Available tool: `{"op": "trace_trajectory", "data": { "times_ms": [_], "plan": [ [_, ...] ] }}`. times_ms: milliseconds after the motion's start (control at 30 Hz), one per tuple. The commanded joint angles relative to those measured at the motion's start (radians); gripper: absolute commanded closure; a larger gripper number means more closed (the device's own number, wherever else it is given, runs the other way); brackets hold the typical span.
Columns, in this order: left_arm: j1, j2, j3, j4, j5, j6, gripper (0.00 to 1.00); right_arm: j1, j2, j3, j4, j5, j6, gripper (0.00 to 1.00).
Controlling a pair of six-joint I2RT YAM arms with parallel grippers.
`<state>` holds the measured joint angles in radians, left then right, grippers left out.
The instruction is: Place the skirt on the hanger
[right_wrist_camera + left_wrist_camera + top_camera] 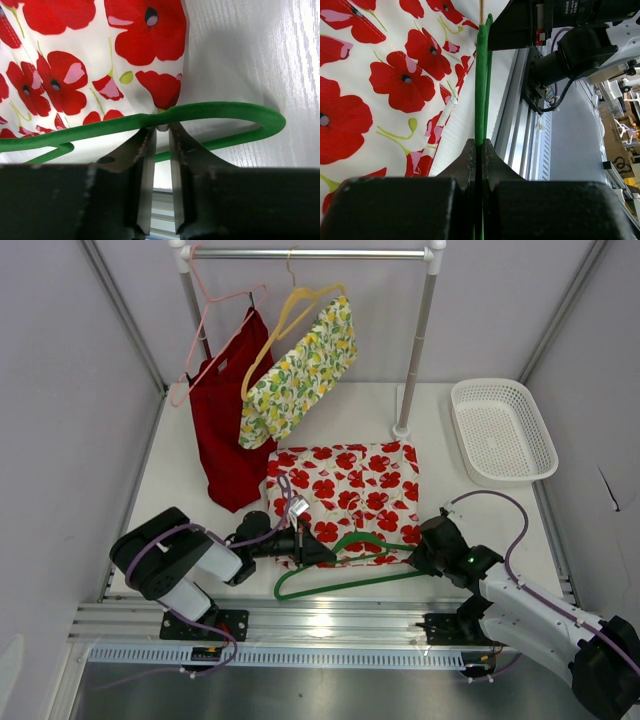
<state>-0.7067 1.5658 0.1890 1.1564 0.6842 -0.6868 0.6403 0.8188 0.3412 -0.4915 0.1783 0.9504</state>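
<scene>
The skirt (345, 485), white with big red flowers, lies flat on the table. The green hanger (340, 585) lies along its near edge, partly over the hem. My left gripper (320, 552) is shut on the hanger's thin green wire (481, 75), which runs straight out from between its jaws (481, 145), with the skirt (385, 90) to the left. My right gripper (415, 558) is at the skirt's near right corner. Its jaws (162, 129) are nearly together just under the hanger's arm (225, 110), with a small pale bit of the skirt's corner (100, 60) pinched between the tips.
At the back stands a clothes rail (415, 350) with a plain red garment (228, 430) on a pink hanger and a lemon-print garment (300, 370) on a yellow hanger. A white basket (500, 430) sits at the right. A metal rail (320, 625) borders the near edge.
</scene>
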Motion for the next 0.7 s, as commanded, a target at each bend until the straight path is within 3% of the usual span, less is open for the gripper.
{"op": "trace_trajectory", "data": {
  "times_ms": [0, 67, 233, 667],
  "plan": [
    [-0.005, 0.01, 0.026, 0.006, 0.025, 0.059, 1.0, 0.004, -0.015, 0.012, 0.038, 0.055, 0.019, 0.85],
    [-0.005, 0.008, 0.03, -0.015, 0.028, 0.073, 1.0, 0.004, -0.026, 0.025, 0.009, 0.056, 0.022, 0.92],
    [-0.005, 0.003, 0.029, -0.027, 0.011, 0.095, 1.0, 0.004, -0.069, 0.102, -0.096, 0.072, 0.014, 0.97],
    [0.062, 0.022, 0.03, -0.027, 0.015, 0.141, 1.0, 0.001, -0.099, 0.197, -0.222, 0.085, -0.005, 0.98]
  ]
}}
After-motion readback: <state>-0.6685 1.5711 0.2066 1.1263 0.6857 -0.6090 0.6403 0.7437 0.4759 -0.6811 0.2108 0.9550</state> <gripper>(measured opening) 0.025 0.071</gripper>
